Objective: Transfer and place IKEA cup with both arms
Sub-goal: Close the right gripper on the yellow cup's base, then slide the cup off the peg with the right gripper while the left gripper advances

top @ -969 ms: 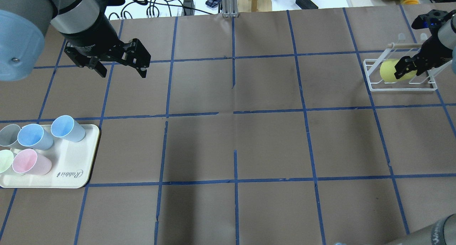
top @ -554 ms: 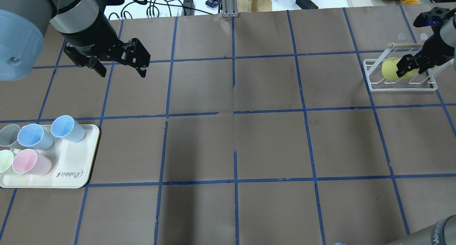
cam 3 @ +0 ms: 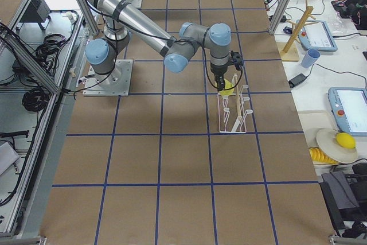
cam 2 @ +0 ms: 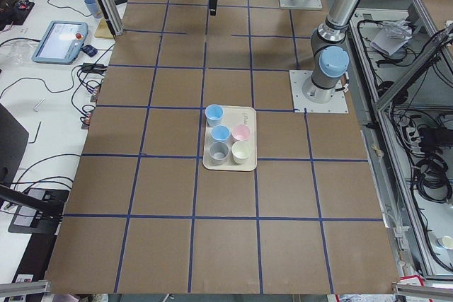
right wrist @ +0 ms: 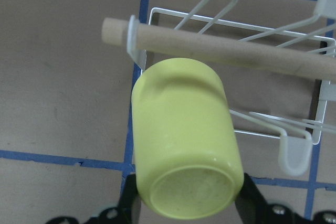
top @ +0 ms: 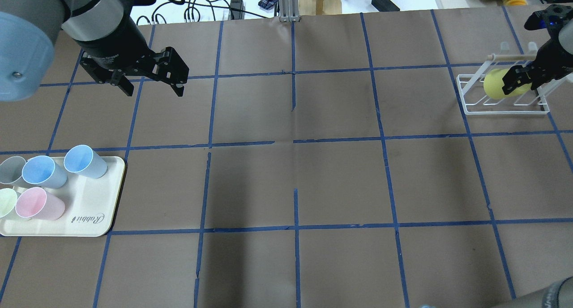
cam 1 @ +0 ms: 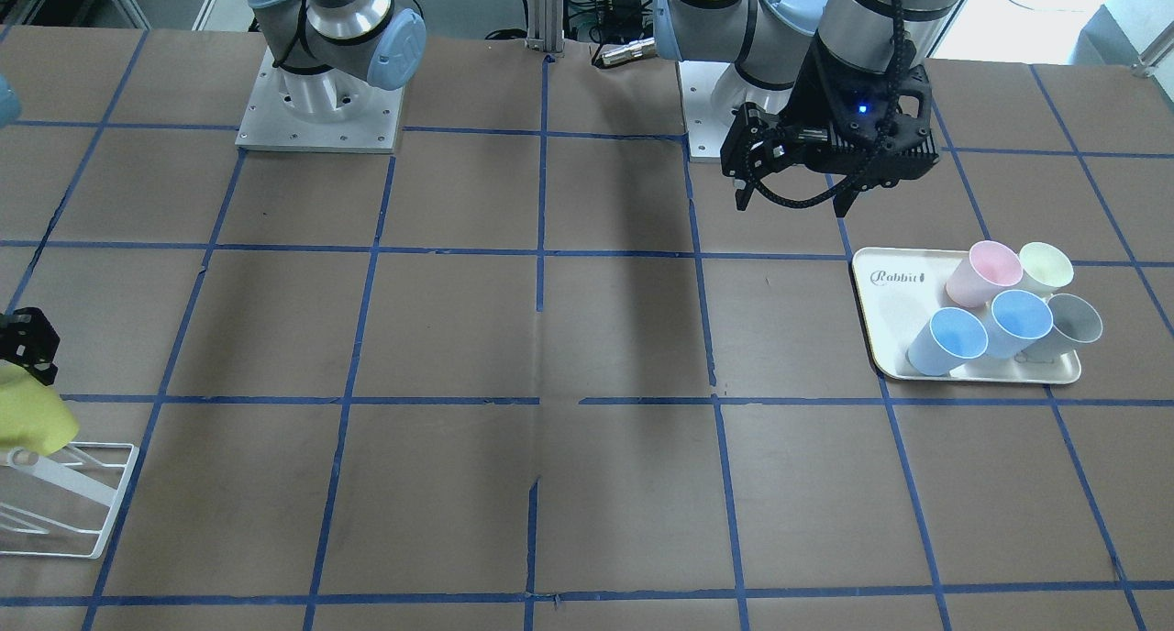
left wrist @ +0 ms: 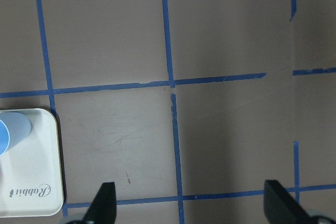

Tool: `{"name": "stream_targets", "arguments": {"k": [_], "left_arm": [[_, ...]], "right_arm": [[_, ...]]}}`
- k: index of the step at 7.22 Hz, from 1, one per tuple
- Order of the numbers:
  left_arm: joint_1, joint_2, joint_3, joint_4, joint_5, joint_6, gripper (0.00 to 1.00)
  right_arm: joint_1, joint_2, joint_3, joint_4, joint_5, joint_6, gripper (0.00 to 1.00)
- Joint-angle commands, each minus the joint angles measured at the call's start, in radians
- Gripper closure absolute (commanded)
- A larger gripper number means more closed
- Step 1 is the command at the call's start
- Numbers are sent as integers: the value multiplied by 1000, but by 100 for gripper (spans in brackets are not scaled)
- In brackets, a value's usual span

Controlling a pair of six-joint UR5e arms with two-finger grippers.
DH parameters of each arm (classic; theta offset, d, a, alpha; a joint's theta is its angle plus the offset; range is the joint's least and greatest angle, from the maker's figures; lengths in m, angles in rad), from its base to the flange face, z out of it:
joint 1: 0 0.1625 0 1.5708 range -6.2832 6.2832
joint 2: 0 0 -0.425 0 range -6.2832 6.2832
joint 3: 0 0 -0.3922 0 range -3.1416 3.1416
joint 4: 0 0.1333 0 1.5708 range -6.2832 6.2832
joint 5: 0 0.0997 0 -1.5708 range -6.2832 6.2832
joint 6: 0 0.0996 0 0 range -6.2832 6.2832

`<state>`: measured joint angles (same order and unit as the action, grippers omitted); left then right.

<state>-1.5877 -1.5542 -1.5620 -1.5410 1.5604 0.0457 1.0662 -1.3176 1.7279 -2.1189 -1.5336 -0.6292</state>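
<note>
Left pincer (top: 154, 91) agape — right pincer (top: 519, 85) tight

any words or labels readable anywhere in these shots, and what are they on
"Rabbit": printed on the cream tray, near one corner; it reads upside down in the overhead view.
White lettering on the black body above the left gripper: too blurred to read.
Nothing else is legible.

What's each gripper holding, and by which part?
Right gripper is shut on the IKEA cup, clamped across opposite sides of its body near the base. Left gripper is open and holds nothing.
</note>
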Motion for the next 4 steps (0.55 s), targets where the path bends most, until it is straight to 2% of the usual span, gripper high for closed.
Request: {"name": "stream_targets", "arguments": {"k": [1, 3, 4], "left_arm": [[0, 5, 13, -1, -23, 0, 0], [2, 16, 17, -2, -48, -1, 0], [3, 23, 16, -2, -72, -1, 0]], "right_arm": [[0, -46, -1, 48, -2, 0, 61], [1, -106, -1, 111, -3, 0, 77], [3, -132, -2, 119, -23, -1, 78]]}}
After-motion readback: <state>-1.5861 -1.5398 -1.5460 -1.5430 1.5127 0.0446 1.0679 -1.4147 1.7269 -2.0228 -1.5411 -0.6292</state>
